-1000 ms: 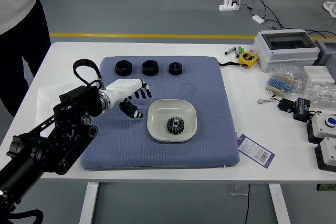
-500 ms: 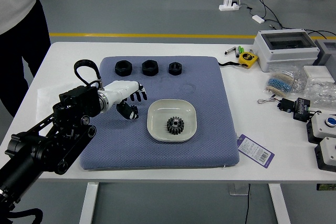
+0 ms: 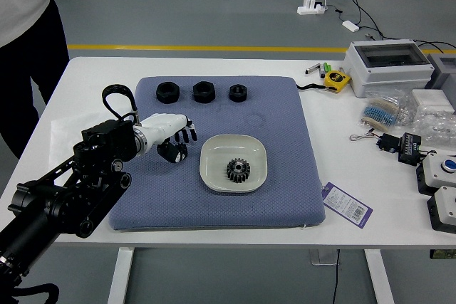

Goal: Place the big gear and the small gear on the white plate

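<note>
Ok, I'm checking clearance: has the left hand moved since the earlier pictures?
Yes, the left hand has moved slightly leftward, away from the white plate.

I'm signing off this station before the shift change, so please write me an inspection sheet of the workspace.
Surface: white table with a blue mat; spills, nothing seen.
Job's things: white plate on the mat; a black gear on it; whether a second is stacked there, cannot tell.
Other parts: three black nuts in a row along the mat's far side.
Clutter: tape measure, card, plastic bags and boxes.
Grippers: left hand over the mat, left of the plate, fingers loosely bent, no object seen in it; right hand, nothing seen.
Cables: loose on the floor by a power strip.
Surroundings: person standing at far left.
</note>
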You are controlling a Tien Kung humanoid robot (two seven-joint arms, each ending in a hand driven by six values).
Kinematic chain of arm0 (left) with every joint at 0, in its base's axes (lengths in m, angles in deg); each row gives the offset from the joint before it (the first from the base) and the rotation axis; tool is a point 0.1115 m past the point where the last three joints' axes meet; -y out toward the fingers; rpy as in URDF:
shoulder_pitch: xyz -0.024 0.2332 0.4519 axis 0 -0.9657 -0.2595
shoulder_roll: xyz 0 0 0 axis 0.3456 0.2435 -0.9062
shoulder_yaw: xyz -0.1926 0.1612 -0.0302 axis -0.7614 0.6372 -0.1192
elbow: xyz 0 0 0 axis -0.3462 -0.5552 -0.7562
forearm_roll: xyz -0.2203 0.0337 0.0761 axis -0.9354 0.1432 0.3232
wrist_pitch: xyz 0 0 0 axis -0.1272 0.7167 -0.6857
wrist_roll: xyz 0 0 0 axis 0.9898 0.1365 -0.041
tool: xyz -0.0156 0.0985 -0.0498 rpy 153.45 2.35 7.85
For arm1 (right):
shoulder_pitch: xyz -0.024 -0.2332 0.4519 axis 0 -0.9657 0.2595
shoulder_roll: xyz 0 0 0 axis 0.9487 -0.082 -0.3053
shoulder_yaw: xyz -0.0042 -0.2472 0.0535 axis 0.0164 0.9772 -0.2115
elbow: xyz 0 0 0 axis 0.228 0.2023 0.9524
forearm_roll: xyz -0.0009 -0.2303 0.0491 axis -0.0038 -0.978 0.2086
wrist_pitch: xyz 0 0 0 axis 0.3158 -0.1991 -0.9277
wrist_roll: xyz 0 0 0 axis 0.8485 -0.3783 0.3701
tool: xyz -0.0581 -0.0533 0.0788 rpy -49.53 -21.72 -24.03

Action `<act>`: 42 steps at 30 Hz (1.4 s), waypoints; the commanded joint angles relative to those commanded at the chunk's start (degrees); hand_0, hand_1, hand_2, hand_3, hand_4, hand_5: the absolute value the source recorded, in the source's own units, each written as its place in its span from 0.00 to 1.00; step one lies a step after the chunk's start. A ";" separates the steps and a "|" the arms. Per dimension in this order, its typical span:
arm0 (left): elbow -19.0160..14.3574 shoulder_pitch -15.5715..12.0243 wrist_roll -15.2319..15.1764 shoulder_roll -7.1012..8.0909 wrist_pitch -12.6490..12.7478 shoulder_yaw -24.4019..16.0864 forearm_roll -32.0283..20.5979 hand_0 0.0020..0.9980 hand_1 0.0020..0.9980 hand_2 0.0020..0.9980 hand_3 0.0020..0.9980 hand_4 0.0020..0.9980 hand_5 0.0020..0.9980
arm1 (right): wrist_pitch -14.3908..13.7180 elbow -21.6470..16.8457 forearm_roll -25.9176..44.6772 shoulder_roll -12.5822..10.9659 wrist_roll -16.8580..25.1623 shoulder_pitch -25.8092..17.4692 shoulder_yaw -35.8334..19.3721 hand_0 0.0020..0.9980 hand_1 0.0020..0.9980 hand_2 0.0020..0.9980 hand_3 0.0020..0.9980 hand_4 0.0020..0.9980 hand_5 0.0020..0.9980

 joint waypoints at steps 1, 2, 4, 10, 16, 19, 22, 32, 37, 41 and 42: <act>0.04 -0.01 0.02 0.03 -0.05 0.04 0.00 0.46 0.57 0.61 0.63 0.68 0.00 | 0.00 0.00 0.00 0.00 -0.01 -0.01 -0.01 0.65 0.66 0.73 0.57 0.84 0.68; 0.07 -0.04 0.07 0.08 -0.21 0.07 0.01 0.45 0.56 0.60 0.62 0.58 0.00 | 0.01 0.01 -0.05 0.00 -0.02 -0.01 -0.03 0.65 0.66 0.73 0.57 0.84 0.68; 0.05 -0.10 0.18 0.14 -0.58 0.07 -0.04 0.45 0.56 0.60 0.62 0.58 0.00 | 0.02 0.01 -0.12 0.00 -0.05 -0.01 -0.05 0.65 0.66 0.73 0.57 0.84 0.68; -0.45 -0.26 0.45 0.40 -1.68 0.09 -0.56 0.45 0.56 0.60 0.62 0.52 0.00 | 0.02 0.02 -0.13 0.00 -0.08 -0.03 -0.11 0.65 0.66 0.73 0.57 0.84 0.68; -0.34 -0.29 0.63 0.45 -2.26 0.13 -0.50 0.44 0.55 0.59 0.61 0.45 0.00 | 0.03 0.01 -0.19 0.01 -0.10 -0.01 -0.11 0.65 0.66 0.73 0.57 0.84 0.68; -0.40 -0.30 0.80 0.48 -2.62 0.13 -0.50 0.44 0.55 0.59 0.61 0.45 0.00 | 0.04 0.01 -0.16 0.00 -0.09 0.00 -0.10 0.65 0.66 0.73 0.57 0.84 0.68; -0.49 -0.34 1.04 0.53 -3.11 0.17 -0.55 0.41 0.50 0.55 0.59 0.37 0.00 | 0.06 0.01 -0.10 -0.02 -0.07 -0.02 -0.06 0.65 0.66 0.73 0.57 0.84 0.68; -0.86 -0.64 1.59 0.52 -3.97 0.63 -0.91 0.33 0.43 0.49 0.53 0.17 0.00 | 0.06 -0.01 -0.09 0.00 -0.05 -0.25 -0.08 0.65 0.66 0.73 0.57 0.84 0.68; -1.61 -0.70 1.86 0.70 -4.27 0.34 -0.66 0.33 0.43 0.49 0.53 0.17 0.00 | 0.02 -0.01 -0.26 0.02 -0.09 -0.38 -0.18 0.65 0.66 0.73 0.57 0.84 0.68; -2.46 -0.66 2.01 0.90 -4.32 -0.18 -0.42 0.33 0.43 0.48 0.53 0.11 0.00 | -0.02 -0.02 -0.37 0.03 -0.12 -0.54 -0.26 0.65 0.66 0.73 0.57 0.84 0.68; -2.62 -0.65 2.04 0.93 -4.31 -0.28 -0.36 0.33 0.43 0.48 0.53 0.11 0.00 | -0.03 -0.02 -0.43 0.03 -0.14 -0.56 -0.28 0.65 0.66 0.73 0.57 0.84 0.68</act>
